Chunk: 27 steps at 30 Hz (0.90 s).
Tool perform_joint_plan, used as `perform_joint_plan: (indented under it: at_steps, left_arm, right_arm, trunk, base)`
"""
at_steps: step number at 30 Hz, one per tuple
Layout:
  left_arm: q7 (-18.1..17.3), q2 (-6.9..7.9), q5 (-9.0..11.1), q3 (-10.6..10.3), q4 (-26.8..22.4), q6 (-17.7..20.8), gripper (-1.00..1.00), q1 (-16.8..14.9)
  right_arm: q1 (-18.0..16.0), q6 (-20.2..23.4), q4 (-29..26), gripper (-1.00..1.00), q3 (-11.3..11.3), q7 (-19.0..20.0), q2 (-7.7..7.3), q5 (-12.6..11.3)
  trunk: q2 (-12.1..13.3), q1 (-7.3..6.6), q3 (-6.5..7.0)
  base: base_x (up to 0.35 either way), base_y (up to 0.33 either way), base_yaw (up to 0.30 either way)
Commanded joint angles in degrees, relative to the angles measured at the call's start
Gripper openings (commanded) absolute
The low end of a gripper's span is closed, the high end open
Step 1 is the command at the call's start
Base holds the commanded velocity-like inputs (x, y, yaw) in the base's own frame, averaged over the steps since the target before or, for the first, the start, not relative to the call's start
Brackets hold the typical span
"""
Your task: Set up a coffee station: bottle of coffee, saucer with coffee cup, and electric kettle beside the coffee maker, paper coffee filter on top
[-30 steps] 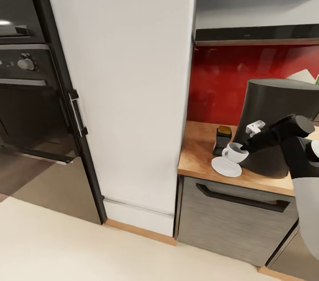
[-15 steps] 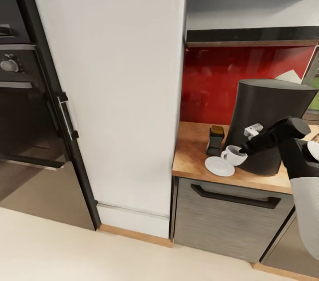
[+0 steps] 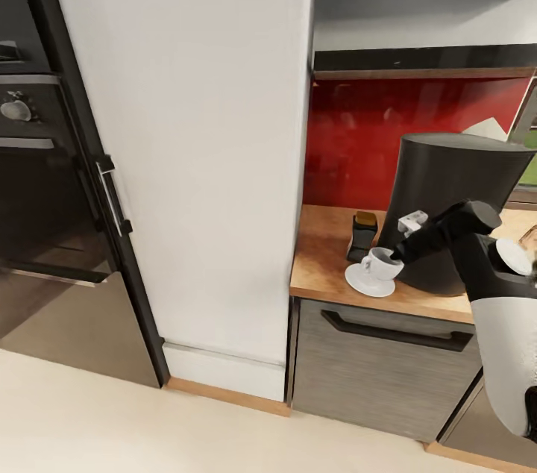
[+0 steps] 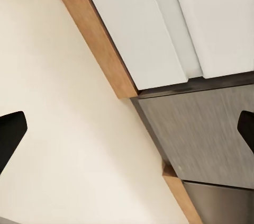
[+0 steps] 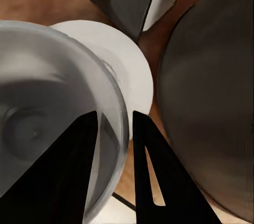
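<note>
One tall white cabinet (image 3: 186, 152) takes up the middle of the head view, with a dark built-in oven (image 3: 37, 160) to its left and cream floor (image 3: 89, 421) below. To its right runs the kitchen countertop (image 3: 324, 264), tan wood grain, over a grey drawer front (image 3: 388, 368) with a black handle. A red backsplash (image 3: 350, 137) rises behind it, and the kitchen shelf (image 3: 425, 59), a thin black board with a wood edge, spans above.

The coffee maker (image 3: 440, 189) stands upright on the countertop, dark, its long axis vertical, its curved back toward the camera. A white pointed corner of the paper coffee filter (image 3: 488, 128) shows behind its flat top; whether it rests on the top cannot be told.

The right arm (image 3: 447, 230) reaches across the front of the machine. The right gripper (image 5: 114, 139) has its two black fingers pinched on the rim of the coffee cup (image 3: 380, 264), one inside the bowl, one outside. The cup sits upright over the saucer (image 3: 358, 283), mouth up, handle toward the cabinet; actual contact with the saucer is not clear. The saucer lies flat just left of the coffee maker's base.

The bottle of coffee (image 3: 362, 236) stands upright behind the saucer, gold cap up, beside the machine.

The left gripper (image 4: 127, 128) hangs over the floor by the cabinet plinth, fingers spread wide.
</note>
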Motion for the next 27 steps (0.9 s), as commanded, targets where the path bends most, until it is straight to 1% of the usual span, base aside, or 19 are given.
perform_joint_plan:
  at_steps: [1,3,8,12,22,25,27]
  left_arm:
    - [-0.14,0.00,0.32,-0.05,-0.05,0.45,1.00,0.03]
    - [-0.14,0.00,0.31,-0.05,-0.05,0.45,1.00,0.02]
    - [-0.14,0.00,0.31,-0.05,-0.05,0.45,1.00,0.03]
    - [-0.14,0.00,0.31,-0.05,-0.05,0.45,1.00,0.02]
    - [-0.14,0.00,0.33,-0.05,-0.05,0.45,1.00,0.03]
    - [-0.14,0.00,0.31,-0.05,-0.05,0.45,1.00,0.01]
    - [-0.14,0.00,0.31,-0.05,-0.05,0.45,1.00,0.01]
  right_arm:
    - [-0.05,0.53,-0.04,-1.00,-0.03,0.62,0.45,1.35]
    - [-0.05,0.53,-0.03,-1.00,-0.01,0.61,1.94,4.00]
    - [-0.05,0.52,-0.02,-1.00,0.05,0.55,3.53,5.75]
    - [-0.05,0.47,-0.02,-1.00,0.00,0.52,3.86,6.16]
    - [-0.05,0.44,0.12,-1.00,-0.17,0.42,3.95,6.37]
    - [-0.05,0.38,1.43,-1.00,-0.13,-1.50,3.95,6.42]
    - [-0.05,0.37,1.67,-1.00,-0.12,-1.98,3.95,6.40]
  trunk:
    - [-0.03,0.00,-0.05]
    - [-0.03,0.00,-0.05]
    - [-0.03,0.00,-0.05]
    - [-0.03,0.00,-0.05]
    - [-0.03,0.00,-0.05]
    - [-0.03,0.00,-0.05]
    - [-0.03,0.00,-0.05]
  base:
    - [0.000,0.000,0.000]
    - [0.000,0.000,0.000]
    - [0.025,0.000,0.000]
    - [0.023,0.000,0.000]
    - [0.045,0.000,0.000]
    - [0.004,0.000,0.000]
    - [0.002,0.000,0.000]
